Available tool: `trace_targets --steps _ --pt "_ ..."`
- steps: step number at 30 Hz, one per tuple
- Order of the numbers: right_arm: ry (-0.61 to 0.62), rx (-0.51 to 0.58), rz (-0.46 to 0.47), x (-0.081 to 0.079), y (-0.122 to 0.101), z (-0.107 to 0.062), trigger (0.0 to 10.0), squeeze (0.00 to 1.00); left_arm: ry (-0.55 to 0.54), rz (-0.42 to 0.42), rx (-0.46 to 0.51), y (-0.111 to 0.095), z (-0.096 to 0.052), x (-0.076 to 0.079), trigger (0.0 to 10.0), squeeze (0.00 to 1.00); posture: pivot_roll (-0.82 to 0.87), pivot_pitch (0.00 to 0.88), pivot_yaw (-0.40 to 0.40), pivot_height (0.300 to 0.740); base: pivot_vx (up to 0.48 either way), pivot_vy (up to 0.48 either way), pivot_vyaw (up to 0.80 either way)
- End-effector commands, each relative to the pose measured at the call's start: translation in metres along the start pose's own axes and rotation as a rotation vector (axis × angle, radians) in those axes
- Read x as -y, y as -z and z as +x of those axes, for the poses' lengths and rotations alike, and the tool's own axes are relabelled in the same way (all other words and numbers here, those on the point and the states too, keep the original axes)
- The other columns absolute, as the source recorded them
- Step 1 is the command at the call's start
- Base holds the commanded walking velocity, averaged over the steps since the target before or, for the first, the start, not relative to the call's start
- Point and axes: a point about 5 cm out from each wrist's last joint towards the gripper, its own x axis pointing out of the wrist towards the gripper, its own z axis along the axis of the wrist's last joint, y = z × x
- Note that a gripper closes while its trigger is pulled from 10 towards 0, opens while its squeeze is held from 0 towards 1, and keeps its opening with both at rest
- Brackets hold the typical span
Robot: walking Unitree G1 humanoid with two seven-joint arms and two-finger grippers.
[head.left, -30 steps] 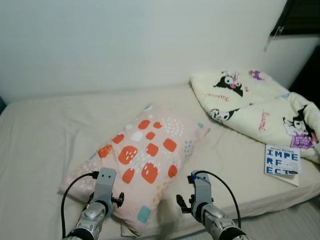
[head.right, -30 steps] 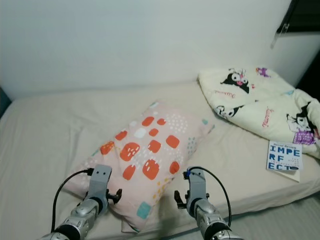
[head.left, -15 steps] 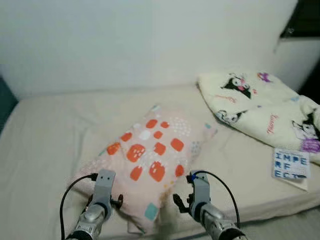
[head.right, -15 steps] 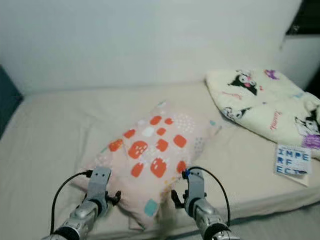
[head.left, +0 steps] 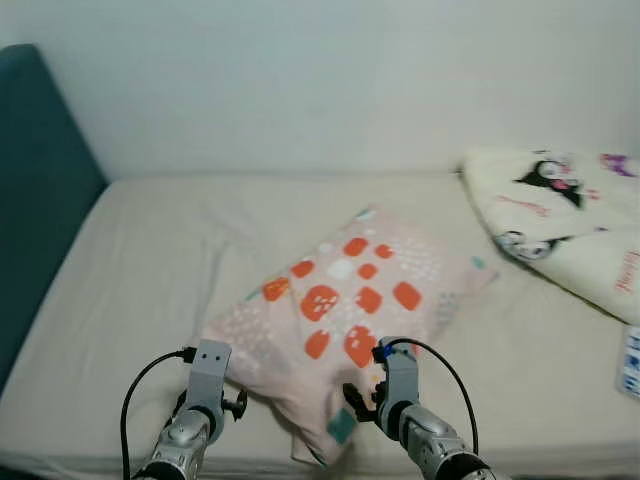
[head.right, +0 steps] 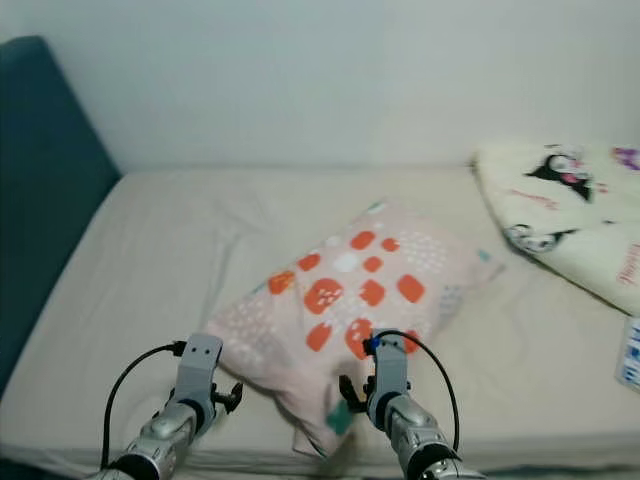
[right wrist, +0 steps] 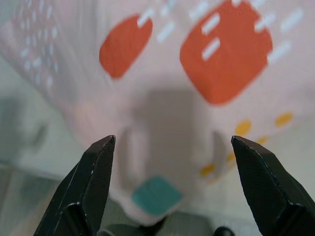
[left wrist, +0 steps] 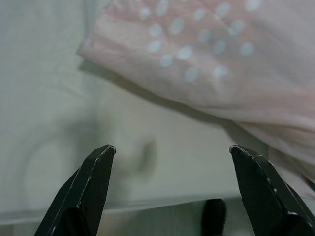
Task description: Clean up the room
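**Pillow between two parted claws at the bed's front edge**

Pillow (head.left: 355, 310), one only, pink with orange patches, lies slantwise in the middle of the bed (head.left: 150, 260), its low corner reaching the front edge. One quilt (head.left: 560, 215) printed with cartoon figures is heaped at the bed's right end, and the corner of one book (head.left: 632, 362) lies at the right edge near the front. One dark teal headboard (head.left: 35, 190) stands at the bed's left end.

Two claws hang over the front edge, fingers apart and gripping nothing. The left claw (left wrist: 172, 191) is above bare sheet just beside the pillow's left corner. The right claw (right wrist: 172, 187) is above the pillow's lower corner with its teal patch.

Wide bare sheet lies between pillow and headboard; a narrower strip separates pillow and quilt.
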Motion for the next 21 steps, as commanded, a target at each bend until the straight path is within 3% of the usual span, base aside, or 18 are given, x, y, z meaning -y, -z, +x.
trace_targets --steps 1,3,5,6,8,10,12,16,21 --pt "0.009 0.022 0.023 -0.001 -0.003 0.001 10.0 0.00 -0.001 0.005 -0.024 0.008 -0.002 -0.002 10.0 0.00 0.01 0.104 -0.009 0.740 0.000 0.000 0.79" --pt "0.054 0.029 0.037 0.004 -0.006 0.001 10.0 0.00 0.000 0.004 -0.025 0.009 -0.003 -0.002 10.0 0.00 0.02 0.109 -0.008 0.740 0.000 0.000 0.62" --pt "0.184 0.069 0.183 0.020 -0.015 -0.001 10.0 0.00 0.002 0.004 -0.025 0.011 -0.004 -0.003 10.0 0.00 0.03 0.125 -0.005 0.740 0.000 0.000 0.00" --pt "0.184 0.069 0.183 0.020 -0.015 -0.001 10.0 0.00 0.002 0.004 -0.025 0.011 -0.004 -0.003 10.0 0.00 0.03 0.125 -0.005 0.740 0.000 0.000 0.00" --pt "0.244 0.111 0.307 0.029 -0.026 -0.002 10.0 0.00 0.003 0.003 -0.024 0.014 -0.006 -0.005 10.0 0.00 0.04 0.137 -0.002 0.740 0.000 0.000 0.00" --pt "0.244 0.111 0.307 0.029 -0.026 -0.002 10.0 0.00 0.003 0.003 -0.024 0.014 -0.006 -0.005 10.0 0.00 0.04 0.137 -0.002 0.740 0.000 0.000 0.00" --pt "0.330 0.152 0.413 0.041 -0.037 -0.005 10.0 0.00 0.006 0.003 -0.019 0.020 -0.009 -0.010 10.0 0.00 0.07 0.188 0.008 0.740 0.000 0.000 0.00" --pt "0.448 0.156 0.481 0.057 -0.038 -0.010 10.0 0.00 0.018 0.018 -0.018 0.025 -0.012 -0.012 10.0 0.00 0.08 0.216 0.013 0.740 0.000 0.000 -0.34" --pt "0.493 0.141 0.485 0.062 -0.035 -0.013 10.0 0.00 0.024 0.025 -0.014 0.028 -0.014 -0.013 10.0 0.00 0.09 0.235 0.014 0.740 0.000 0.000 -0.69"
